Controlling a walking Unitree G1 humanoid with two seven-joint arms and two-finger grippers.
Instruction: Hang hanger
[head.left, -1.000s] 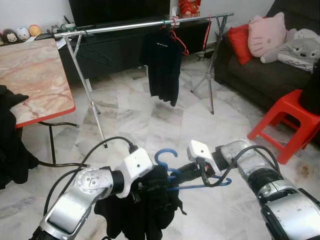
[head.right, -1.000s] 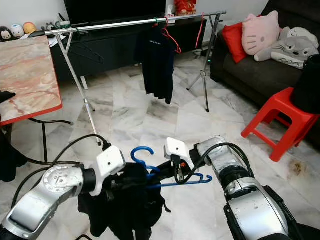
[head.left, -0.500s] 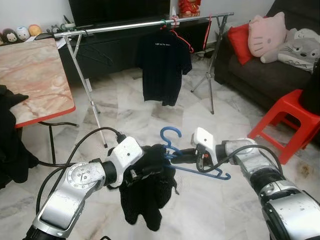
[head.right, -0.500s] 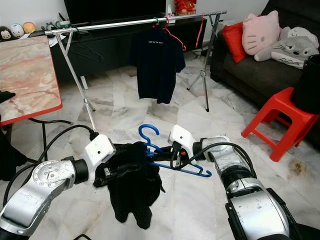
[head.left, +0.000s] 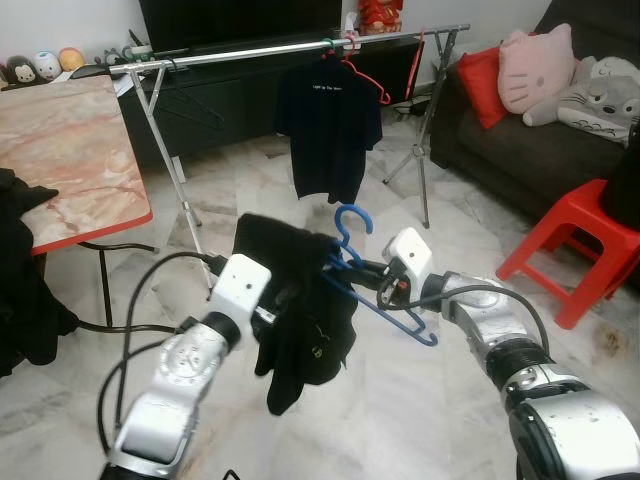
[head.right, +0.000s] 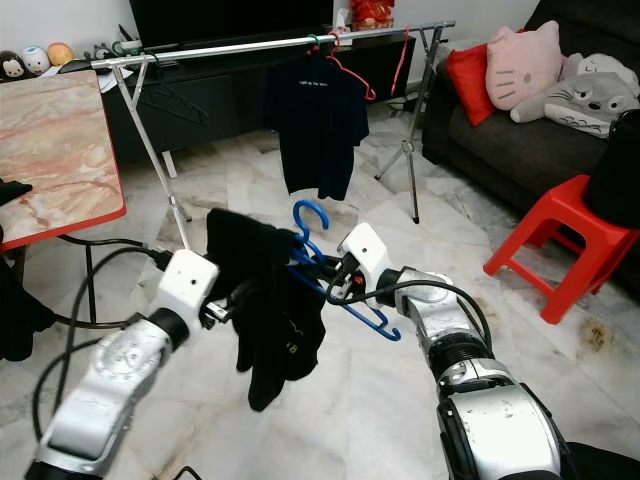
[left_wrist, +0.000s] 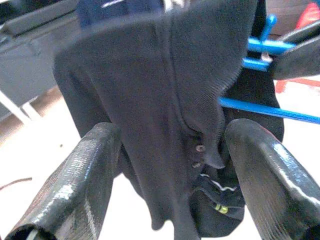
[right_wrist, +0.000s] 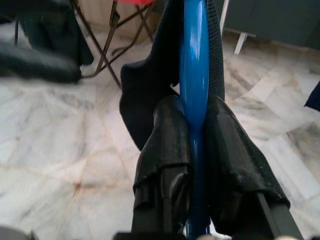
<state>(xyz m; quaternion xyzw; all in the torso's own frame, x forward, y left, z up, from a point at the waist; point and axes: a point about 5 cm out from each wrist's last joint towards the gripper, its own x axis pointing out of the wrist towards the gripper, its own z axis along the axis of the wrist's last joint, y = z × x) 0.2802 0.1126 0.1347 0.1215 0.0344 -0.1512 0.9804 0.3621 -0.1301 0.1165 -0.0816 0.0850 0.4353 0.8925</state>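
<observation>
My right gripper (head.left: 357, 272) is shut on the neck of a blue plastic hanger (head.left: 351, 224), just under its hook; the pads clamp the blue stem (right_wrist: 194, 50). A black garment (head.left: 300, 330) drapes over the hanger's left arm and hangs down. My left gripper (head.left: 283, 306) is open in front of that cloth (left_wrist: 165, 100), with its fingers (left_wrist: 85, 180) wide apart. Both are held up at mid-height over the marble floor. The silver clothes rack rail (head.left: 250, 50) stands farther back, well beyond the hanger's hook.
A black T-shirt (head.left: 330, 120) hangs on a red hanger (head.left: 366, 86) at the rail's middle. A marble-topped table (head.left: 60, 160) with dark clothes (head.left: 20, 270) stands left. A red stool (head.left: 580, 240) and dark sofa (head.left: 520, 150) stand right.
Both arms have moved closer to the rack with the hanger and the black garment. The T-shirt on the rail has swung to face me.
</observation>
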